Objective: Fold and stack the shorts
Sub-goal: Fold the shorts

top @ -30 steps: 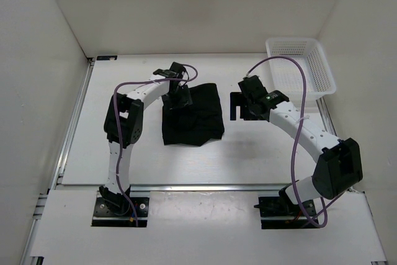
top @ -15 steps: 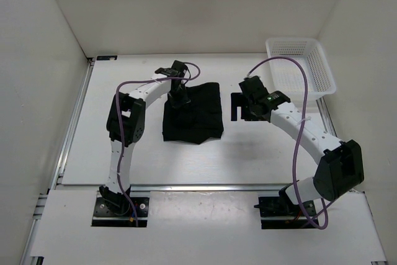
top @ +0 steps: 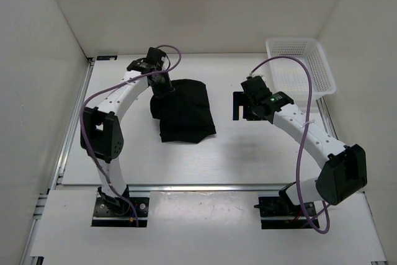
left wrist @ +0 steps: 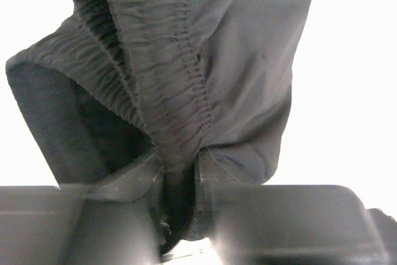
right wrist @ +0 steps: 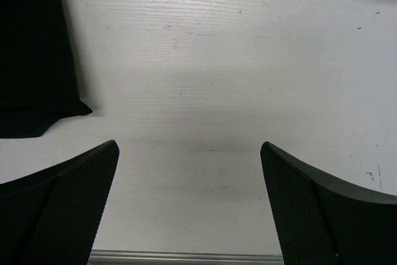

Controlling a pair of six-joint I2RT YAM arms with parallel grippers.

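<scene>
The black shorts (top: pixel 187 113) lie folded on the white table, left of centre. My left gripper (top: pixel 163 87) sits at their far-left corner, shut on the gathered elastic waistband. In the left wrist view the waistband (left wrist: pixel 162 100) is pinched between the fingers of the left gripper (left wrist: pixel 180 167) and the cloth hangs bunched and lifted. My right gripper (top: pixel 239 105) hovers to the right of the shorts, open and holding nothing. The right wrist view shows the right gripper (right wrist: pixel 189 148) wide apart over bare table, with an edge of the shorts (right wrist: pixel 31 48) at the far left.
A white mesh basket (top: pixel 299 42) stands at the back right corner. White walls close in the table on the left, back and right. A metal rail (top: pixel 186 187) runs along the near edge, in front of the arm bases.
The left gripper shut on the shorts' waistband, and the arm swung left and back, pulling that corner up and shifting the shorts left. The right arm has barely moved.
</scene>
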